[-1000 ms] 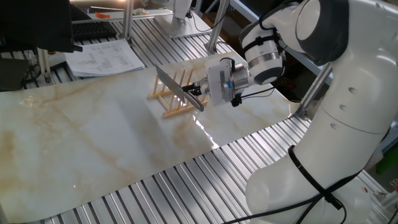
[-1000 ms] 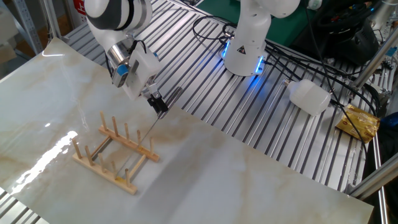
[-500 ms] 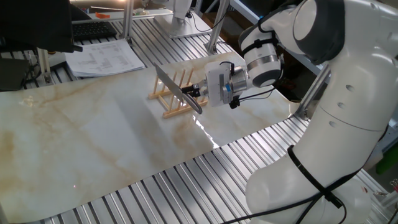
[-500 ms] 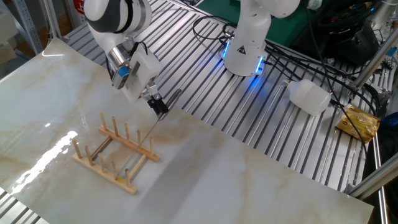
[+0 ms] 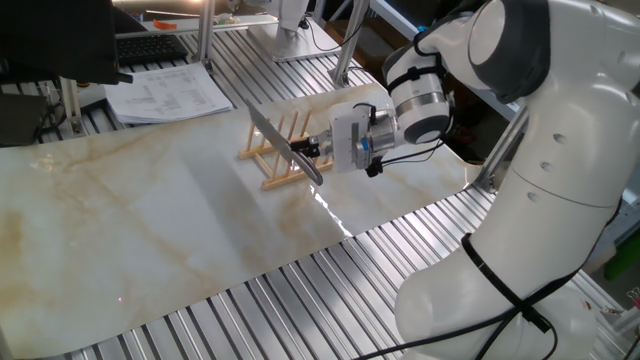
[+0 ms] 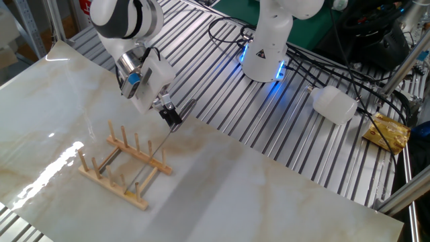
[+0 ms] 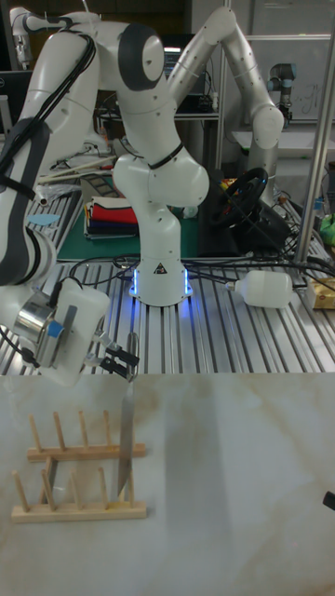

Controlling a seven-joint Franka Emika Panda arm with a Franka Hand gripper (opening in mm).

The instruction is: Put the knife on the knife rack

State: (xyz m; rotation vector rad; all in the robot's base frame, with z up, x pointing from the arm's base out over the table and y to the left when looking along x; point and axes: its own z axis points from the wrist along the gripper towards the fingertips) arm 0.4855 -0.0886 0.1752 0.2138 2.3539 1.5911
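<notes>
My gripper (image 5: pixel 312 150) is shut on the handle of the knife (image 5: pixel 285 145), a long kitchen knife with a narrow grey blade. The blade stands on edge over the right end of the knife rack (image 5: pixel 278 180), a light-wood rack with upright pegs. In the tall fixed view the knife (image 7: pixel 124 438) hangs point-down from the gripper (image 7: pixel 119 361), its tip low among the end pegs of the rack (image 7: pixel 65 511). From the other side the knife (image 6: pixel 158 148) shows as a thin line running from the gripper (image 6: pixel 171 117) down into the rack (image 6: pixel 111 171). I cannot tell whether blade and rack touch.
The rack stands on a marble-patterned board (image 5: pixel 150 220) laid over a slatted aluminium table. Papers (image 5: pixel 170 92) and a keyboard (image 5: pixel 150 45) lie behind it. A white bottle (image 6: pixel 334 105), a yellow packet (image 6: pixel 388 131) and the arm's base (image 6: pixel 269 47) are on the slats.
The gripper has shifted slightly further over the rack with the knife still in it. The rack has not moved.
</notes>
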